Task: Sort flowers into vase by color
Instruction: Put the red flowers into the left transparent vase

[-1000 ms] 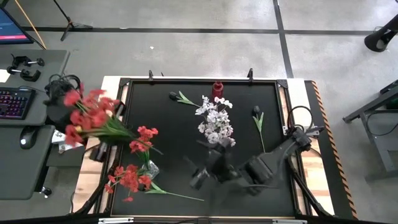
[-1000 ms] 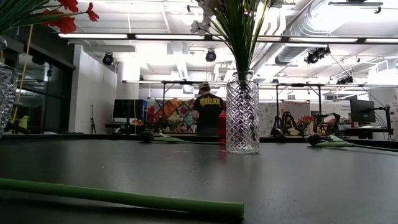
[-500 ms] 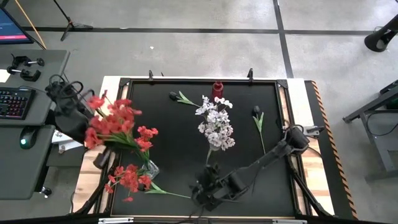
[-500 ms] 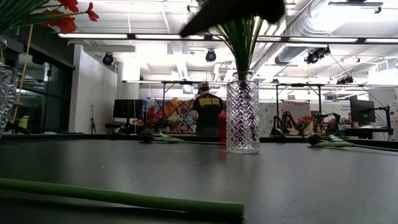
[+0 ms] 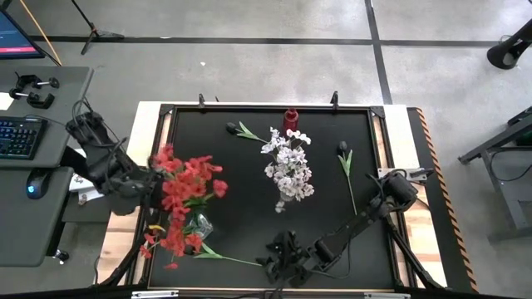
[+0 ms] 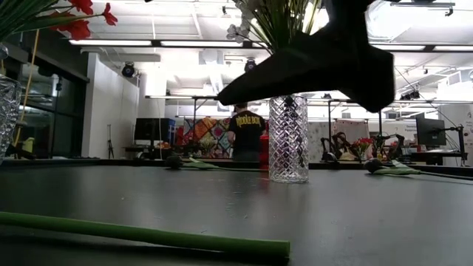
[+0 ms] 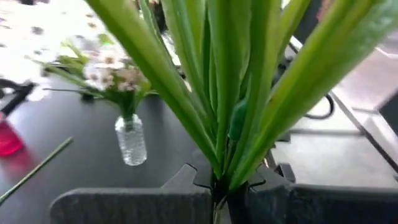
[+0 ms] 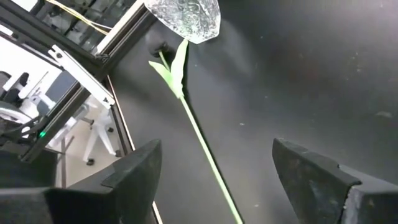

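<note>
While the left gripper (image 7: 221, 186) clamps the red flowers (image 5: 187, 184) at left, the wide-open right gripper (image 8: 214, 180) should straddle the loose stem (image 8: 202, 146) squarely.

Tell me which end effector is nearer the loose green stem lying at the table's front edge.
Right. The right end effector hovers open over the loose stem. The left end effector is farther back near the left edge, shut on a bunch of red flowers.

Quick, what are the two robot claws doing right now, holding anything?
Left end effector: shut on the red flowers, gripping the stems.
Right end effector: open, holding nothing, above the green stem on the table.
</note>
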